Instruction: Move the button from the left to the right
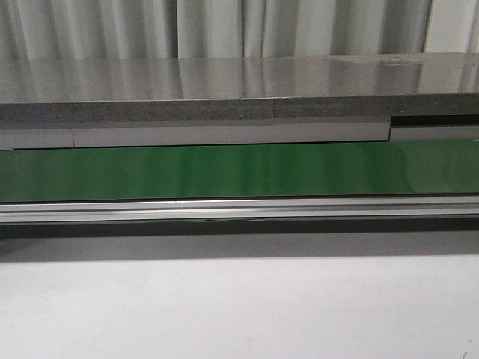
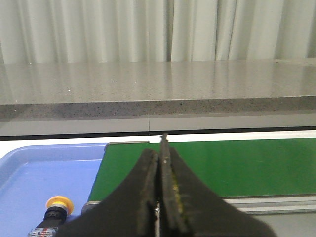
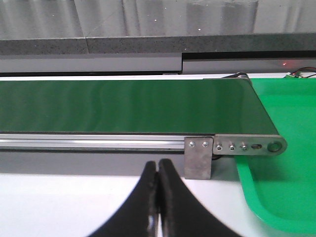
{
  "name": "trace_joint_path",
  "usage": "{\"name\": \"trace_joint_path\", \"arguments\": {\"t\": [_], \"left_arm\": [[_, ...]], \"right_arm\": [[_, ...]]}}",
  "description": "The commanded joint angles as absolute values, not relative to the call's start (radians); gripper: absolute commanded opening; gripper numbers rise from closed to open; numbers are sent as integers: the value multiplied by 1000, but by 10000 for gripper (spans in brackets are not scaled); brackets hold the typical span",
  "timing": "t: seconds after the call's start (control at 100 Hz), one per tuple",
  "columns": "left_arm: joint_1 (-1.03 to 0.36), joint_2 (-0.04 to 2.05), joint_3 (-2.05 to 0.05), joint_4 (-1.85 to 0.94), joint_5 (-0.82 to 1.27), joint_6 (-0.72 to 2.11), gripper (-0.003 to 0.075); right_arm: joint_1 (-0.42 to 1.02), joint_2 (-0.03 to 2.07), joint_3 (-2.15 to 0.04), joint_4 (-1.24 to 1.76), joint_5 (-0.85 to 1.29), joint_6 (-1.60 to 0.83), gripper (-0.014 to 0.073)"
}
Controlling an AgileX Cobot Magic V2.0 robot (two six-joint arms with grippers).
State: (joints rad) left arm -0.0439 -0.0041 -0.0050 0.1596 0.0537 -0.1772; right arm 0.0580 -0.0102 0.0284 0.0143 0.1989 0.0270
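The button, with a round yellow-orange cap on a black body, lies in a blue tray in the left wrist view, beside the end of the green conveyor belt. My left gripper is shut and empty, above the belt's end, apart from the button. My right gripper is shut and empty over the white table, in front of the belt. A green tray sits past the belt's other end. Neither gripper shows in the front view.
The belt runs across the front view on an aluminium frame. A grey stone-like shelf overhangs behind it, with curtains beyond. A metal bracket and roller end plate stand near the green tray.
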Motion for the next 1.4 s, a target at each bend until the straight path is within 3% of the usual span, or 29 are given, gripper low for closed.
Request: {"name": "trace_joint_path", "arguments": {"t": [0.0,0.55,0.83,1.21,1.39], "left_arm": [[-44,-37,53,163,-18,-181,-20],[-44,-37,5,84,0,-181,-20],[-44,78,-232,84,253,-181,-20],[-44,382,-642,103,787,-181,-20],[-44,472,-712,101,878,-181,-20]], "right_arm": [[59,-29,13,14,116,25,-68],[59,-29,13,14,116,25,-68],[59,-29,13,14,116,25,-68],[59,-29,13,14,116,25,-68],[59,-29,13,14,116,25,-68]]}}
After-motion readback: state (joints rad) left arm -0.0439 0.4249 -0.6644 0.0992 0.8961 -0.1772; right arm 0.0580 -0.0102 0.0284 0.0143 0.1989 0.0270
